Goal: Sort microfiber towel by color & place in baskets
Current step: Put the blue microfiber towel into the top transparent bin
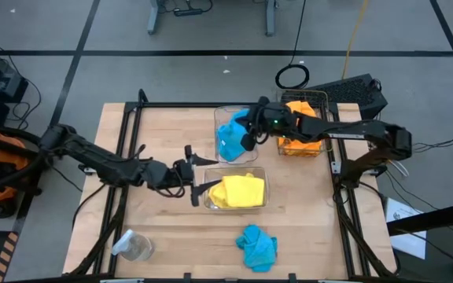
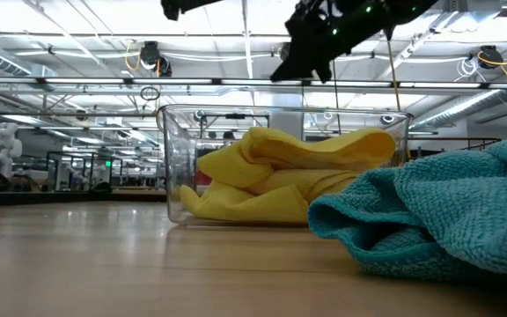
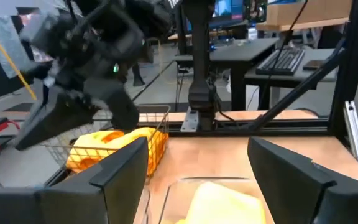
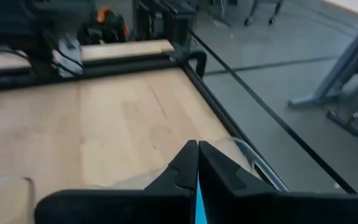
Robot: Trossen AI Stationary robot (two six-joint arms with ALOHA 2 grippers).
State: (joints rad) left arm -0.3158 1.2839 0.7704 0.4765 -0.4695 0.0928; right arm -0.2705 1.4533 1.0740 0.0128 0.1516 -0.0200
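Note:
Yellow towels [image 1: 238, 191] lie in the near clear bin [image 1: 207, 200]. One turquoise towel [image 1: 230, 137] fills the far clear bin [image 1: 219, 114]; another [image 1: 256, 246] lies loose on the table near the front edge. Orange towels [image 1: 301, 126] sit in the wire basket [image 1: 321, 98]. My right gripper [image 1: 247, 141] hovers shut above the far bin. A thin turquoise sliver shows between its fingers [image 4: 188, 165], but no cloth hangs from it in the low view [image 2: 293, 62]. My left gripper [image 1: 203, 174] stands open and level at the yellow bin's left end [image 3: 207, 180].
A small clear jar [image 1: 136, 246] lies at the front left of the table. Bare wood lies left of the bins and along the front edge. A black frame rail [image 1: 132, 106] borders the tabletop. A keyboard [image 1: 356, 90] sits beyond the far right corner.

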